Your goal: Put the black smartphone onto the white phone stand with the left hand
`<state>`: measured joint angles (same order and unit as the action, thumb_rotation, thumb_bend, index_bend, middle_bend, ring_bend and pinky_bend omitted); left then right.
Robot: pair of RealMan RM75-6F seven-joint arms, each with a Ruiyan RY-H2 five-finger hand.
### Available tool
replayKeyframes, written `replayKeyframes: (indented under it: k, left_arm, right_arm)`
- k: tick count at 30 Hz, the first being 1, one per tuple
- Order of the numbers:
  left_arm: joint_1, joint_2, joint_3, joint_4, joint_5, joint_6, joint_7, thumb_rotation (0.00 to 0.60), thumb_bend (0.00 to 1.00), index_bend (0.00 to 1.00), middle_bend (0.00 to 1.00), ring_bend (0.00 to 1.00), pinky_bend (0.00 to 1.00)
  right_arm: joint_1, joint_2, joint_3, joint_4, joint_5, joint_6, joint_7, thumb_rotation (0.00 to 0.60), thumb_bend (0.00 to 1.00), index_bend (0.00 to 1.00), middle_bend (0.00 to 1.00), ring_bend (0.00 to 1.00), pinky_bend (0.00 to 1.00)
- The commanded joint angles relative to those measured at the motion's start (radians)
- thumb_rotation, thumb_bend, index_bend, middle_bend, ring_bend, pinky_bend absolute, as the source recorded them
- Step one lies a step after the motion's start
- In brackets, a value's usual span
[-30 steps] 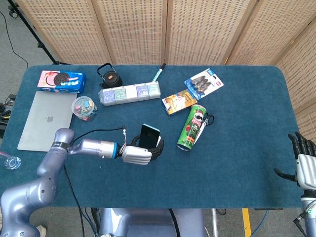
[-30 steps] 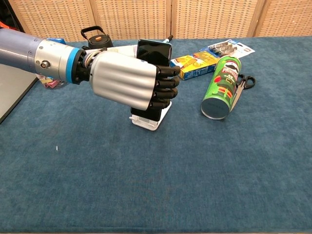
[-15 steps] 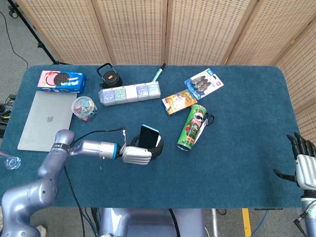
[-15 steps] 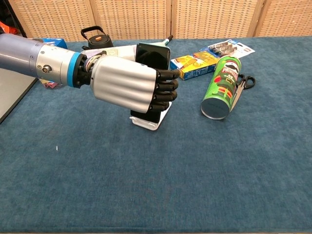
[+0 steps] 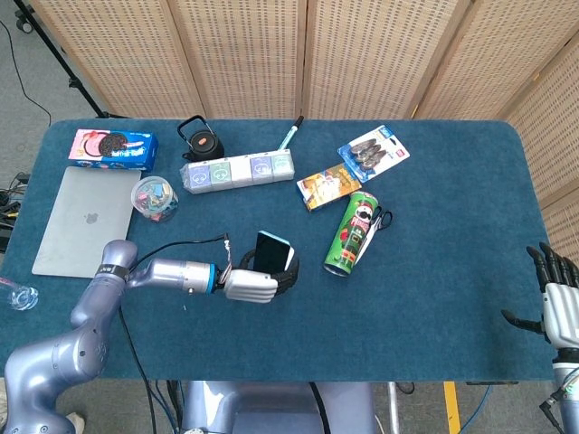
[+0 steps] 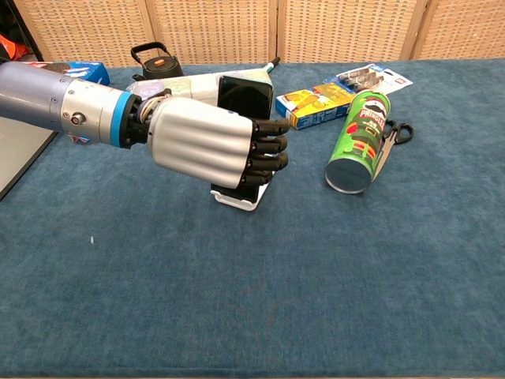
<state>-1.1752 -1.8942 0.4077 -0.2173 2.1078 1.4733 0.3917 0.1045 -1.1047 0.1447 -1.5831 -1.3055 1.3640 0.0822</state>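
Observation:
My left hand (image 6: 207, 142) (image 5: 251, 286) grips the black smartphone (image 6: 245, 96) (image 5: 272, 251), which stands upright with its top edge showing above my fingers. The phone's lower end sits at the white phone stand (image 6: 237, 198), whose base peeks out below my hand on the blue cloth. In the head view the stand is mostly hidden behind the hand and phone. My right hand (image 5: 558, 305) hovers at the far right edge of the table, fingers spread, holding nothing.
A green Pringles can (image 6: 357, 140) (image 5: 352, 233) lies to the right of the stand, scissors (image 6: 397, 133) beside it. Behind are a snack box (image 6: 319, 104), blister pack (image 5: 374, 152), pack of tissues, black kettle (image 5: 200, 139), laptop (image 5: 85, 220) and cookie box (image 5: 114, 149).
My left hand has lowered the phone a little toward the stand. The right hand has stayed put.

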Motion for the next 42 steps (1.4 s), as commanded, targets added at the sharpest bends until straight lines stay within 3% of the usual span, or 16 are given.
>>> replayKeyframes:
  k: [1, 3, 6, 8, 22, 31, 36, 42]
  left_arm:
    - [0.005, 0.000, -0.004, 0.000, -0.008, -0.011, 0.008, 0.600, 0.12, 0.38, 0.16, 0.18, 0.24]
    - [0.006, 0.000, -0.005, -0.002, -0.012, -0.016, 0.015, 0.600, 0.10, 0.20, 0.03, 0.05, 0.17]
    - [0.005, 0.005, -0.007, -0.013, -0.017, -0.021, 0.014, 0.600, 0.05, 0.03, 0.00, 0.00, 0.08]
    - [0.001, 0.009, -0.008, -0.022, -0.019, -0.023, 0.011, 0.600, 0.02, 0.00, 0.00, 0.00, 0.06]
    - [-0.005, 0.072, -0.018, -0.106, -0.030, 0.013, -0.011, 0.600, 0.00, 0.00, 0.00, 0.00, 0.02]
    - [0.070, 0.298, -0.054, -0.388, -0.053, 0.223, -0.031, 0.600, 0.00, 0.00, 0.00, 0.00, 0.01]
    - [0.130, 0.409, -0.063, -0.508, -0.066, 0.270, -0.035, 0.600, 0.00, 0.00, 0.00, 0.00, 0.01]
    - [0.243, 0.507, -0.096, -0.645, -0.182, 0.258, -0.124, 0.600, 0.00, 0.00, 0.00, 0.00, 0.01]
  right_arm:
    - [0.000, 0.001, 0.000, 0.000, 0.000, 0.000, 0.001, 0.600, 0.00, 0.00, 0.00, 0.00, 0.00]
    - [0.000, 0.001, -0.001, 0.000, 0.000, -0.001, 0.002, 0.600, 0.00, 0.00, 0.00, 0.00, 0.00]
    - [0.001, 0.002, -0.002, -0.003, 0.000, -0.004, -0.001, 0.600, 0.00, 0.00, 0.00, 0.00, 0.00]
    - [0.001, 0.002, -0.003, -0.005, 0.000, -0.004, -0.002, 0.600, 0.00, 0.00, 0.00, 0.00, 0.00]
    - [-0.002, 0.008, -0.006, -0.013, 0.000, -0.004, -0.001, 0.600, 0.00, 0.00, 0.00, 0.00, 0.00]
    - [-0.005, 0.016, -0.021, -0.038, -0.032, 0.004, -0.006, 0.600, 0.00, 0.00, 0.00, 0.00, 0.00]
    - [-0.004, 0.016, -0.032, -0.053, -0.046, 0.003, -0.020, 0.600, 0.00, 0.00, 0.00, 0.00, 0.00]
    - [-0.003, 0.018, -0.041, -0.065, -0.061, 0.001, -0.028, 0.600, 0.00, 0.00, 0.00, 0.00, 0.00]
